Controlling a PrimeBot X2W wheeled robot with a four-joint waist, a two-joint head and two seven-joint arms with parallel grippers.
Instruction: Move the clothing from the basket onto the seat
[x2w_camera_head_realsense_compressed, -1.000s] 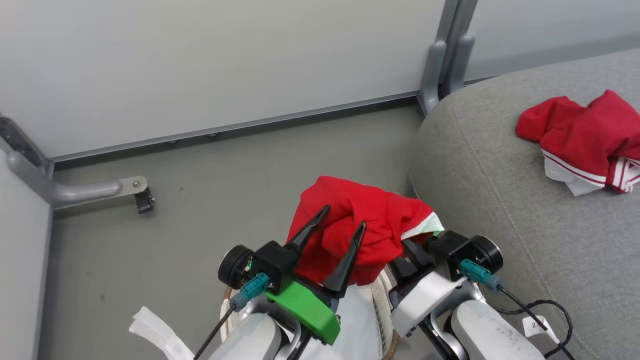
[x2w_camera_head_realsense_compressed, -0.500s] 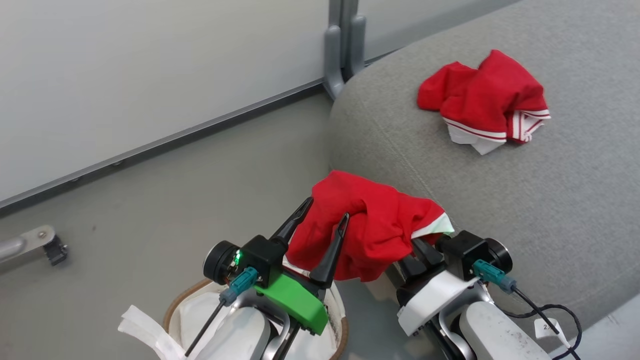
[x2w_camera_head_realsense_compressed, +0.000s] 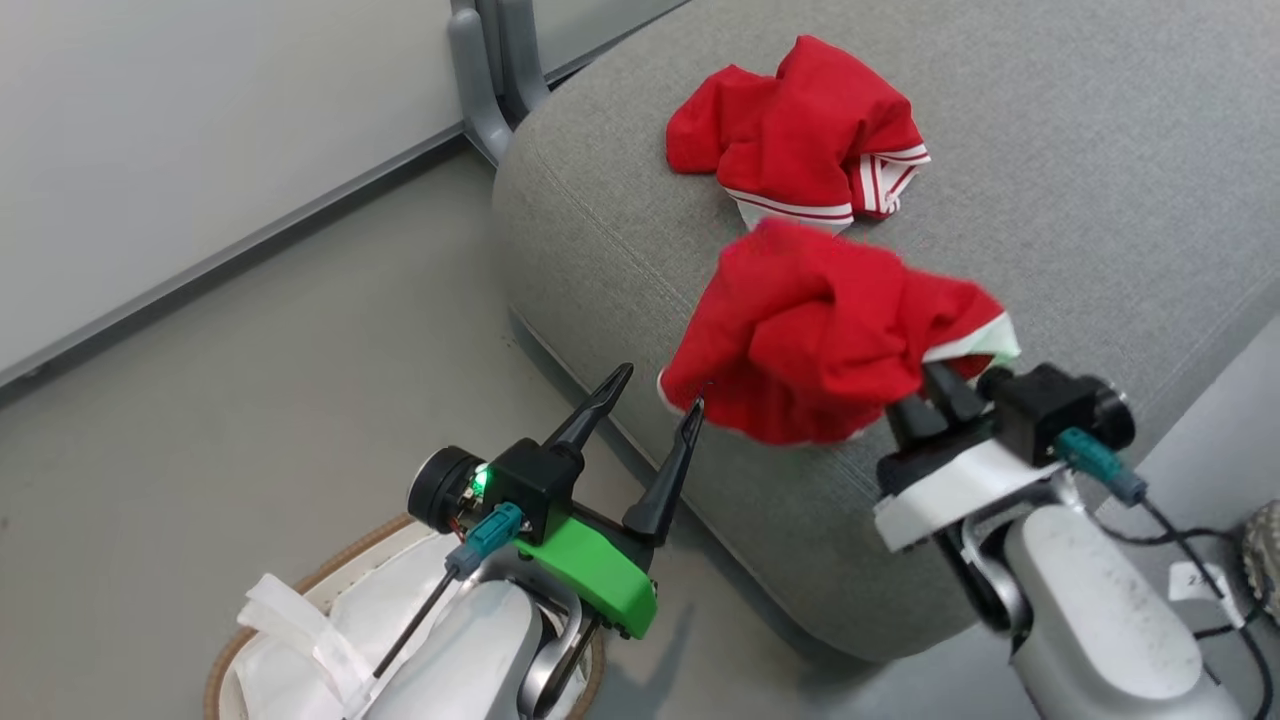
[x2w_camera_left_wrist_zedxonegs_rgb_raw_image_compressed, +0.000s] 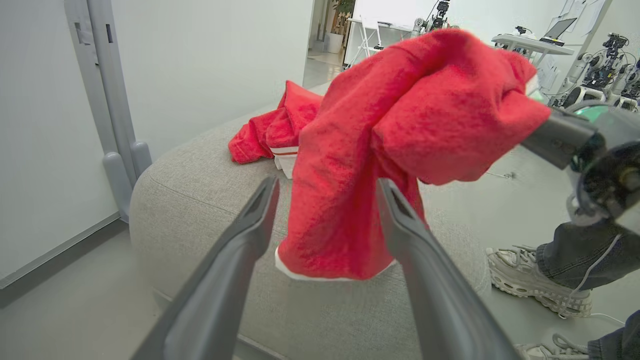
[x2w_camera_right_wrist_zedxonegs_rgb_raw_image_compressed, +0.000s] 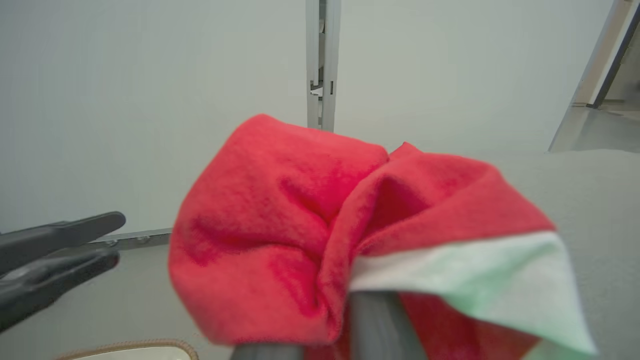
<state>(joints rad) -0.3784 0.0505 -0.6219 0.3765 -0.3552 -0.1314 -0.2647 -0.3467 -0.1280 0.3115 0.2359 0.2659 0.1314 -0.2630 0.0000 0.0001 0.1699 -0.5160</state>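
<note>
Above the front edge of the big grey seat (x2w_camera_head_realsense_compressed: 1050, 200) hangs the red clothing (x2w_camera_head_realsense_compressed: 820, 340), bunched in the clamped right gripper (x2w_camera_head_realsense_compressed: 925, 385), well away from the basket (x2w_camera_head_realsense_compressed: 300, 590) on the floor, while the left gripper (x2w_camera_head_realsense_compressed: 660, 388) stands spread and empty just beside the cloth.

Right tool (x2w_camera_head_realsense_compressed: 918, 388) tips buried in clothing (x2w_camera_head_realsense_compressed: 830, 335) — basket (x2w_camera_head_realsense_compressed: 320, 572) cut off at btm edge.
</note>
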